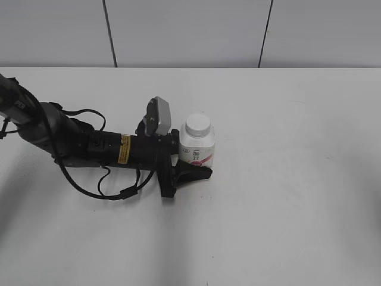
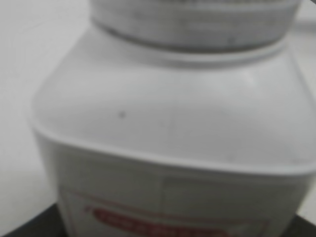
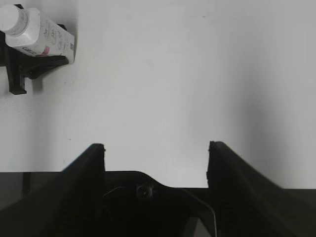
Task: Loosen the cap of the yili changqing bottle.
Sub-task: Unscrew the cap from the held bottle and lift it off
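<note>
The black fingers [image 1: 190, 174] of the left gripper [image 1: 189, 159] are closed around the lower body of the small white squarish plastic yili changqing bottle [image 1: 196, 149], one finger being seen along its near side at the base; the far finger is hidden behind the bottle. In the left wrist view the bottle [image 2: 173, 148] fills the picture, blurred, with its rounded shoulder, a strip of pink-red label low down and the ribbed edge of the cap [image 2: 192, 19] at the top. The bottle is stood upright on the white counter [image 1: 286, 208], about at the centre, and the small round white plastic screw cap [image 1: 197, 124] is seated on its wide neck. The left arm is stretched low across the counter from the left edge, with black cables looped beneath it and a grey camera block above the wrist. The right gripper [image 3: 155, 150] is held well apart from the bottle [image 3: 42, 34], its two dark fingers [image 3: 89, 168] spread wide with nothing but bare counter [image 3: 197, 74] between them.
</note>
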Available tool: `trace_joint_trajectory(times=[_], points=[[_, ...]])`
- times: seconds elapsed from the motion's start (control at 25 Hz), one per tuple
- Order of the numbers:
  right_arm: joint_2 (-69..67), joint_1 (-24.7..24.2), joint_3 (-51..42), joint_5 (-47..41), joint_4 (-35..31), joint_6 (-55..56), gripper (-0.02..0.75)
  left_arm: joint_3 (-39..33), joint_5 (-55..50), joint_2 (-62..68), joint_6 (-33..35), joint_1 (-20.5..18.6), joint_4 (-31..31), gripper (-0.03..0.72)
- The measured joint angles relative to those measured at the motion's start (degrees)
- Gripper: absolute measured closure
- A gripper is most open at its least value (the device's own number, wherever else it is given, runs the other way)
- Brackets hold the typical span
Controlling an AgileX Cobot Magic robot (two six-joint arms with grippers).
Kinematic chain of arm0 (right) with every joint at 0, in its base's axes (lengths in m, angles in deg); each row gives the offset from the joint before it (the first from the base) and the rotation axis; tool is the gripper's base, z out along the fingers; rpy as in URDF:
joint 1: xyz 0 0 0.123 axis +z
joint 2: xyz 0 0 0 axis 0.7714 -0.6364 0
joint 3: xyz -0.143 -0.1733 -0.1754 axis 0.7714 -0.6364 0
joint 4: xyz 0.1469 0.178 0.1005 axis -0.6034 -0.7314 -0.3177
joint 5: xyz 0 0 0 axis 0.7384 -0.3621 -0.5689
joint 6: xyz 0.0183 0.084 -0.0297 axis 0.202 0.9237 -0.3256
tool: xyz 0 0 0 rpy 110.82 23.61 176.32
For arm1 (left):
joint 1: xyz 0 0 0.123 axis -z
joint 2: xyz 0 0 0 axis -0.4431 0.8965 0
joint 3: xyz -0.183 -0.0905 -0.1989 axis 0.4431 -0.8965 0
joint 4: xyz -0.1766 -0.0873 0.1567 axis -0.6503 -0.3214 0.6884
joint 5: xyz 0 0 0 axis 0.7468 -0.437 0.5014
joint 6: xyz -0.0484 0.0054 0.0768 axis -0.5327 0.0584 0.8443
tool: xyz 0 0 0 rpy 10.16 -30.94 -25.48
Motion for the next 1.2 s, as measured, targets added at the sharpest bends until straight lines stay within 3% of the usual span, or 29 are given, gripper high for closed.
trace_joint_trajectory(times=[0.4,0.76,1.2], points=[[-22.8,1.3,7.5,-1.3,-6.6,3.8,0.225,0.0,-0.5,0.0,0.0,0.0,-1.1,0.270],[-35.7,13.1,17.1,0.0,1.7,19.4,0.225,0.0,-0.8,0.0,0.0,0.0,-1.3,0.270],[-54.7,23.9,33.9,-1.0,2.7,29.3,0.225,0.0,-0.9,0.0,0.0,0.0,-1.5,0.270]])
